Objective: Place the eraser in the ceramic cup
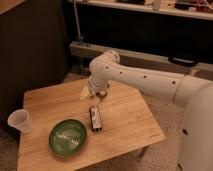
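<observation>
The eraser (95, 118), a flat black block with a white-and-red label, lies on the wooden table (125, 115) near its middle, right of the green bowl. The ceramic cup (20, 121), small, white and tapered, stands upright at the table's left edge. My gripper (95, 93) hangs at the end of the white arm, well above the table and a little behind the eraser, not touching it. It is far right of the cup.
A wide green bowl (68, 136) sits at the front left of the table, between cup and eraser. A small pale yellowish part is fixed to the gripper's left side. A dark cabinet stands behind the table on the left.
</observation>
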Tool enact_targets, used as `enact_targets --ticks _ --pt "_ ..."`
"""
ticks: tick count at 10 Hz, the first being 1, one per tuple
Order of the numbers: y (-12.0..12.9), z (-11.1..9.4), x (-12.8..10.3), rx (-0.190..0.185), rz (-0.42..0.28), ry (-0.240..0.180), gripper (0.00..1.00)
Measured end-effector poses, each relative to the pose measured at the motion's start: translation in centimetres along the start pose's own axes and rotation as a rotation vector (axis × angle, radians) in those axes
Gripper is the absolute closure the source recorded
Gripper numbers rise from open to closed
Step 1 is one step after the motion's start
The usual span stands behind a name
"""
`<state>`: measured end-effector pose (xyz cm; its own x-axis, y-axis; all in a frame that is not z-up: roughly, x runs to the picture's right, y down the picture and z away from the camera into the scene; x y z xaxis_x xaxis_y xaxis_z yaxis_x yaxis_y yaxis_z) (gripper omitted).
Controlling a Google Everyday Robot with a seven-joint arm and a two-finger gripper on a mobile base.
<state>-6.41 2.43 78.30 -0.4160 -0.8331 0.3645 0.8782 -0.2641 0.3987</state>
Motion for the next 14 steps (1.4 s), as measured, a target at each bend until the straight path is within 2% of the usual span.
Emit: enact_targets --ticks 5,7,14 --pt "2.1 6.2 -1.2 -0.020 0.065 -0.105 0.20" --pt "2.4 6.8 -1.4 -0.013 0.074 -0.112 0.20" --pt "2.2 6.8 -1.4 -0.010 0.070 -0.111 0.20"
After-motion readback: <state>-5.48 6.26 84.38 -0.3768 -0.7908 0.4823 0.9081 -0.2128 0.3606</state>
